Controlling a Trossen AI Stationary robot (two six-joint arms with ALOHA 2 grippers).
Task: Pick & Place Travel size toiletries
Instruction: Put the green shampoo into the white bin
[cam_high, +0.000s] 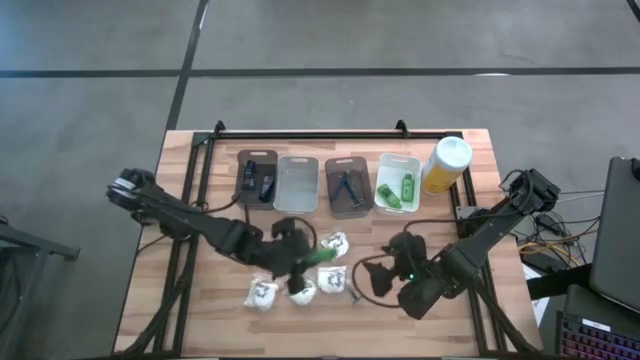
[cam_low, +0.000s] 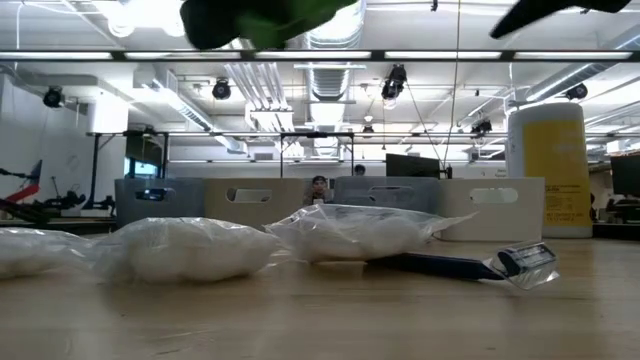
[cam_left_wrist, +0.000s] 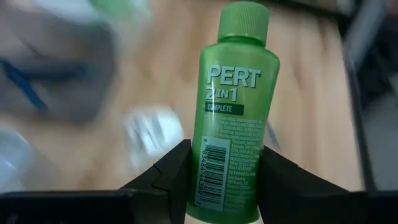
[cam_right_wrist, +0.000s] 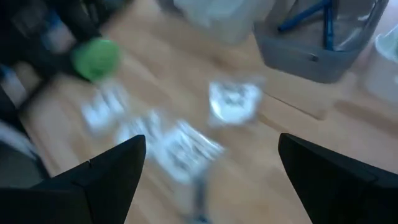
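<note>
My left gripper (cam_high: 300, 262) is above the middle of the table, shut on a small bright green bottle (cam_left_wrist: 235, 118) that also shows in the high view (cam_high: 322, 256) and as a green blur at the top of the low view (cam_low: 270, 22). My right gripper (cam_high: 372, 280) hovers open to the right of the white crinkly packets (cam_high: 332, 279), its fingers (cam_right_wrist: 106, 177) wide apart. Several white packets (cam_low: 180, 250) lie flat on the wood. A dark stick in clear wrap (cam_low: 470, 264) lies beside them. Two more green bottles (cam_high: 397, 188) lie in the white tray. My left gripper pinches the green bottle by the lower part of its body (cam_left_wrist: 227, 180), one finger (cam_left_wrist: 171, 177) on each side of the label. The cap (cam_left_wrist: 244, 15) points away from the wrist. The bottle is lifted clear of the table.
Four trays stand in a row at the far side: a dark one (cam_high: 257, 176), a clear grey one (cam_high: 296, 184), another dark one (cam_high: 347, 186) with dark sticks, and a white one (cam_high: 398, 170). A tall yellow bottle with a white cap (cam_high: 446, 165) stands at their right end.
</note>
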